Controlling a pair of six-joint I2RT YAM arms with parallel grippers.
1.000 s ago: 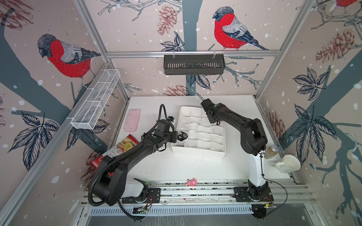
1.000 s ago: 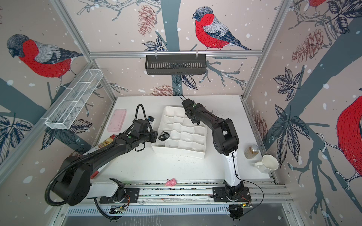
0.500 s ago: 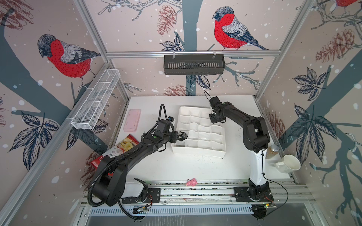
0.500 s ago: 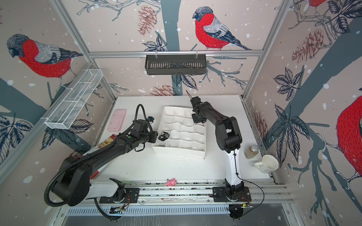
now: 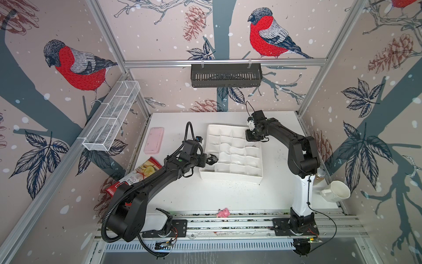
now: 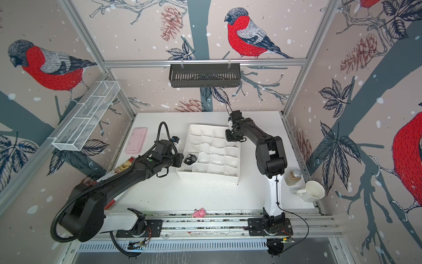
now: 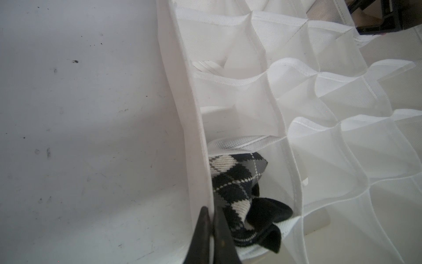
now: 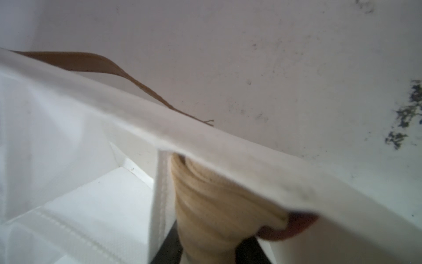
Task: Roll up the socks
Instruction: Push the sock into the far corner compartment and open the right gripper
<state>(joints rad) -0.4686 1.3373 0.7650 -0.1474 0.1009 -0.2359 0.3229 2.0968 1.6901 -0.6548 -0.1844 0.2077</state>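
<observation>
Obs: Since a second back, right gripper (image 5: 251,135) has turned almost in place near the 1 o'clock corner of the white fabric organizer (image 5: 230,180), in both top views.
Rec: And the other side?
Obs: Unmoved. left gripper (image 5: 207,160) sits at the organizer's 9 o'clock edge, with the argyle sock (image 5: 212,159) just beside it in the edge compartment. Tan sock not visible from above, as the right gripper covers that corner.
Rec: Left wrist view?
Obs: Fingers (image 7: 202,228) pressed together, with the organizer's side wall pinched between them. Argyle sock (image 7: 237,194) bunched loosely in its compartment, touching that wall.
Rec: Right wrist view?
Obs: Blurred. tan sock (image 8: 205,205), rolled and with its maroon toe showing, lies under the rim in the corner compartment. Dark fingers (image 8: 170,251) flank it on both sides. Cannot tell whether they squeeze it or have let go.
Rec: Meaning for the task?
Obs: Judgement only. Rolling looks done, with the two socks stowed at opposite sides. The turn reads as delivery of the tan roll. Next it needs a clean release and a straight lift, or the roll may ride up and unwind. The left pinch probably steadies the soft organizer.
</observation>
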